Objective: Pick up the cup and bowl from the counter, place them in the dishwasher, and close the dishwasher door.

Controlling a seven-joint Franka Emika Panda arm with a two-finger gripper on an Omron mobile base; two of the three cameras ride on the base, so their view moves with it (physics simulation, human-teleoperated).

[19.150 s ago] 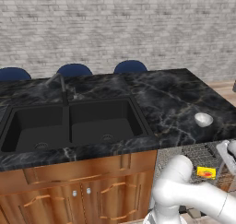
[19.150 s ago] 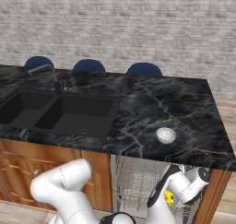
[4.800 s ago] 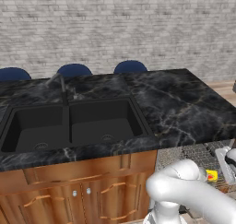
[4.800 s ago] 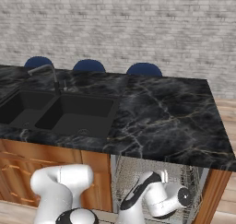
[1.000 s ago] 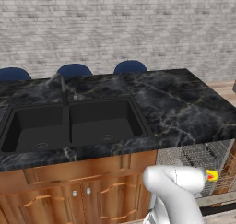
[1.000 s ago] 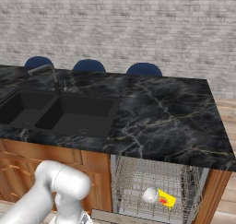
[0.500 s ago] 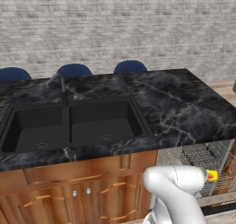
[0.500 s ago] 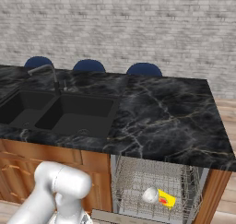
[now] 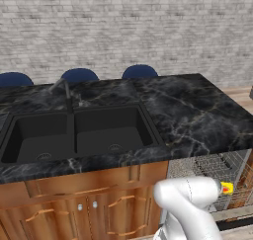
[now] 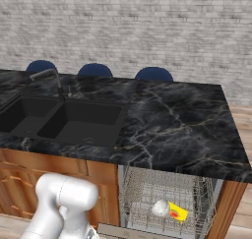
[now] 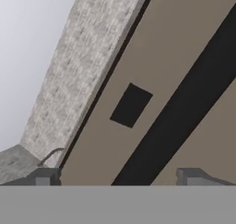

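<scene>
Below the edge of the surface, the grey metal dishwasher (image 10: pixel 165 201) stands open, and its wire rack holds the small white round bowl (image 10: pixel 160 208) just beside the yellow cup (image 10: pixel 177 212). Nothing there has shifted in the last second; well before that, the bowl sat on the right end of the surface. In the hand view the gripper (image 11: pixel 119 176) has its tips spread wide, holding nothing, facing a tan panel with a black stripe. The glossy black marble surface (image 10: pixel 187 127) carries a black double sink (image 9: pixel 76 135) with its tap (image 10: pixel 51 80). Behind it stand three blue chair backs (image 9: pixel 140 71) and a grey brick wall (image 9: pixel 123 26).
</scene>
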